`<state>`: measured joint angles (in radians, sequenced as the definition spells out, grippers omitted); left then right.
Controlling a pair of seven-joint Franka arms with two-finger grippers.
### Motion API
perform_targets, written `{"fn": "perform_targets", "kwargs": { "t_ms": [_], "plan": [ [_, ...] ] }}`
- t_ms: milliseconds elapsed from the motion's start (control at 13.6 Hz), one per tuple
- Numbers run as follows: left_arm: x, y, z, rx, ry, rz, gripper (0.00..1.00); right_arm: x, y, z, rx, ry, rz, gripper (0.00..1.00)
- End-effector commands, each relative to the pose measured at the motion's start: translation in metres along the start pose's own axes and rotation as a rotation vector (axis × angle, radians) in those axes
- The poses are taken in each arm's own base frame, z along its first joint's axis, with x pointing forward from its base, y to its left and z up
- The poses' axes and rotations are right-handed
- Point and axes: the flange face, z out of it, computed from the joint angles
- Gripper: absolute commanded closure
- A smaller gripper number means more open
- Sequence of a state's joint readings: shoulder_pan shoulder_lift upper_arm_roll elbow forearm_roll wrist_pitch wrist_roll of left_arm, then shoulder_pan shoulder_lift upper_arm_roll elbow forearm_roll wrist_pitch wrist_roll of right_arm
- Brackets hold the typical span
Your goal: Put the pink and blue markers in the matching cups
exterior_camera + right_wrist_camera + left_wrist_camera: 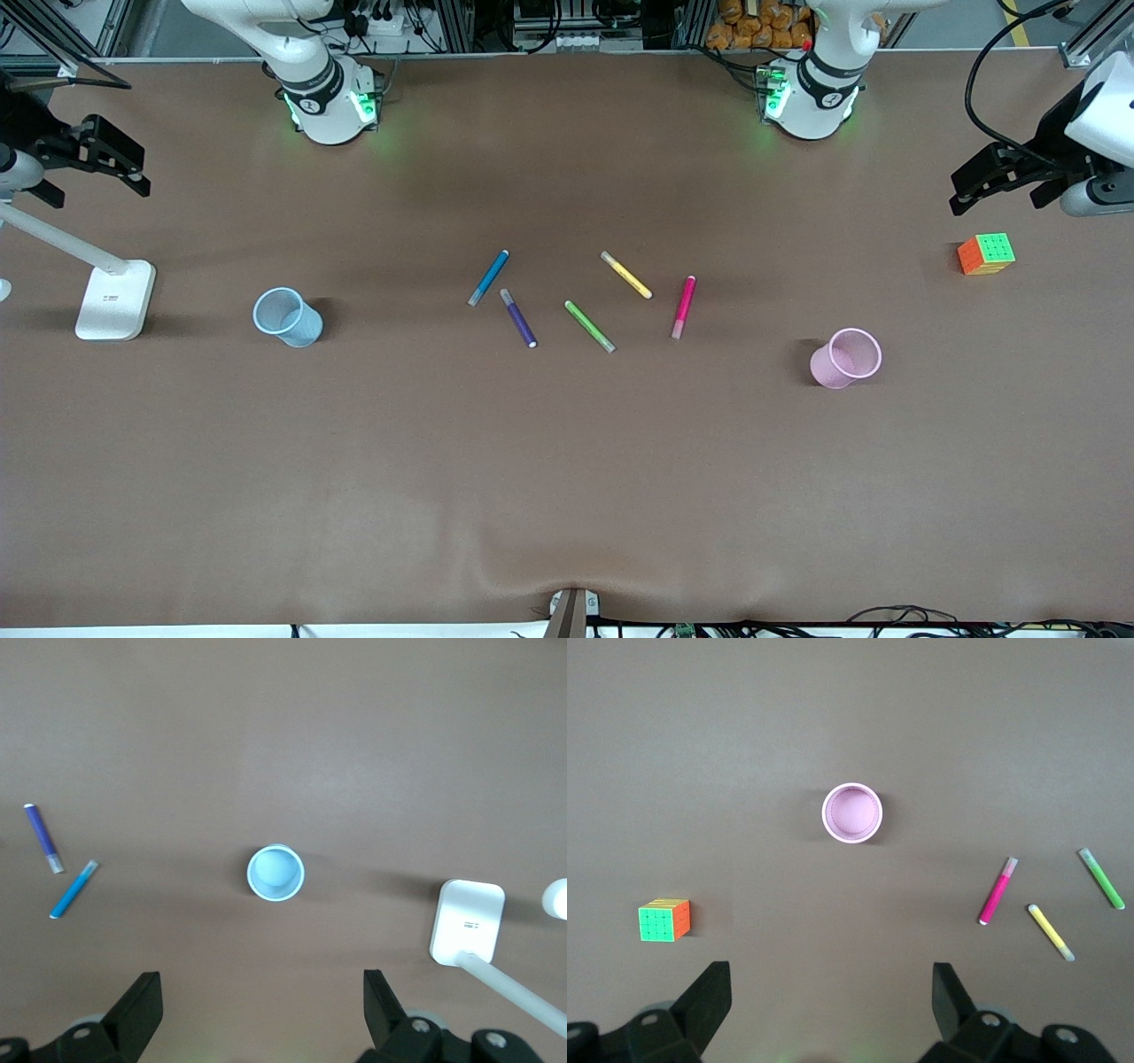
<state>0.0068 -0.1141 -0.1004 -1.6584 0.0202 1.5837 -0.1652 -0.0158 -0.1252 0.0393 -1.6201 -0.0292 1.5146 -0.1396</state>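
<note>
The pink marker [683, 307] and the blue marker [488, 277] lie on the brown table among other pens at mid-table. The pale pink cup [845, 358] stands upright toward the left arm's end, the pale blue cup [287, 316] toward the right arm's end. My left gripper [997, 190] hangs open and empty high over the left arm's end; its wrist view shows the gripper [830, 992], the pink cup [852, 813] and the pink marker [998, 891]. My right gripper [97, 188] hangs open and empty high over the right arm's end; its wrist view shows the gripper [261, 997], the blue cup [275, 873] and the blue marker [73, 889].
A dark purple pen [519, 318], a green pen [590, 326] and a yellow pen [626, 275] lie between the two markers. A colourful cube [986, 253] sits near the left arm's end. A white lamp base [115, 299] stands beside the blue cup.
</note>
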Motion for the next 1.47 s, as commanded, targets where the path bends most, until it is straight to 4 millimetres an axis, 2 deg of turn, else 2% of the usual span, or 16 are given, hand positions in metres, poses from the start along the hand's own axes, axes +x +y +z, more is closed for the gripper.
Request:
{"fn": "perform_targets", "kwargs": {
  "t_ms": [0,221,589,736,1105,1399],
  "plan": [
    [0.001,-0.002,-0.002,-0.006,-0.011,0.021,0.0,0.017,0.009,-0.006,-0.02,0.006,0.01,0.0],
    [0.003,-0.003,-0.006,-0.004,-0.002,0.016,0.0,0.025,0.009,-0.006,-0.006,-0.007,0.008,0.0],
    [0.005,-0.002,0.0,0.0,-0.017,0.018,0.0,0.025,0.007,-0.005,-0.004,-0.01,0.011,0.0],
    [0.014,0.001,0.011,-0.012,-0.038,0.018,0.0,0.025,0.008,-0.005,-0.004,-0.011,0.014,0.0],
    [0.017,0.012,0.022,-0.012,-0.06,0.033,0.0,0.025,0.011,-0.004,0.0,-0.014,0.02,0.0],
    [0.027,0.031,0.05,-0.01,-0.11,0.053,0.0,0.024,0.012,-0.004,0.0,-0.014,0.023,0.0]
  ]
}}
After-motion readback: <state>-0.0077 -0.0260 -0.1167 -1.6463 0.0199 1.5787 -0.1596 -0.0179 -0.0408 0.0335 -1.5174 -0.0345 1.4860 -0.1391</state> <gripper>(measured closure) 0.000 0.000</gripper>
